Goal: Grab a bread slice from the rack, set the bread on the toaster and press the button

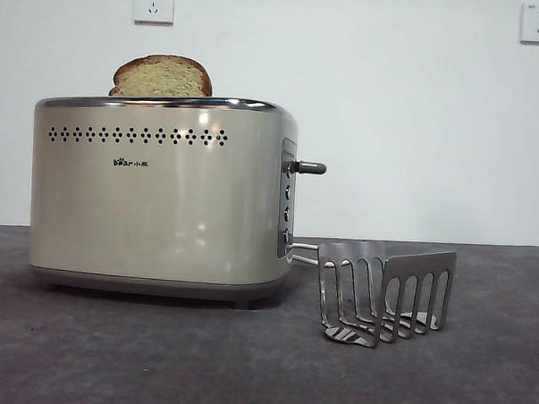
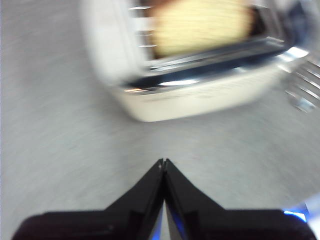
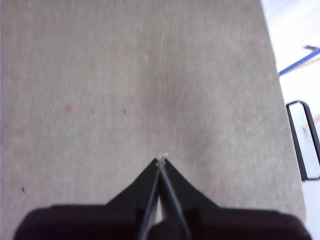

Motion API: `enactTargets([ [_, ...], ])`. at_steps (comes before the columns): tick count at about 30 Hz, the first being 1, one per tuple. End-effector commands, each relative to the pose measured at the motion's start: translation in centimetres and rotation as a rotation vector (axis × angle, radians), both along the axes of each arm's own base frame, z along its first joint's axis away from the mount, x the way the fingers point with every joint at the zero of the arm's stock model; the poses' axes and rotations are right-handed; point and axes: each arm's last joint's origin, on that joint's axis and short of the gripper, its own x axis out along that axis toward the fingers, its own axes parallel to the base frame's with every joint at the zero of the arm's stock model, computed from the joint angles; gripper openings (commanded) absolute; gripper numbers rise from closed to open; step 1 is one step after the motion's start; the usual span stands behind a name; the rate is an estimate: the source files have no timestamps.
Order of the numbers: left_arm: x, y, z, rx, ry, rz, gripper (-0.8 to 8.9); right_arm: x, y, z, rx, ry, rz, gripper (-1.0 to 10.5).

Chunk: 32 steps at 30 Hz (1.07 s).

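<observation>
From the front, the thick wholegrain slice of bread (image 1: 162,76) stands upright in the slot of the large cream-coloured toaster (image 1: 162,197), its rounded top above the chrome rim because the grey-silver lever button (image 1: 309,167) still sits high, unpressed. The small shiny steel rack (image 1: 383,295) stands empty just beside the toaster on the dark grey table (image 1: 111,356).

The left wrist view, blurred, shows the left claw (image 2: 163,162) pinched closed and empty, apart from the toaster (image 2: 200,95) holding the bread (image 2: 200,25).

The right wrist view shows the right claw (image 3: 161,161) closed, empty, waiting over bare table (image 3: 125,75).
</observation>
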Motion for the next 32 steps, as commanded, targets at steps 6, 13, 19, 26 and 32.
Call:
enactTargets([
  [6, -3.7, 4.4, -1.4, 0.000, -0.053, 0.220, -0.03, 1.6, 0.5, -1.2, -0.029, 0.076, 0.001, 0.0],
  [13, -4.4, 5.5, -11.0, -0.014, -0.314, 0.326, -0.03, 2.4, 0.8, -1.7, -0.039, 0.105, 0.001, 0.0],
  [19, -4.8, 5.7, -18.8, -0.093, -0.811, 0.341, -0.03, 2.4, 0.8, -1.7, -0.040, 0.107, 0.001, 0.0],
  [26, -5.6, 5.7, -24.8, -0.099, -0.835, 0.340, -0.03, 2.4, 0.8, -1.7, -0.040, 0.107, 0.001, 0.0],
  [32, -6.0, 5.7, -26.1, -0.085, -0.769, 0.341, -0.03, 2.4, 0.8, -1.8, -0.040, 0.108, 0.001, 0.0],
])
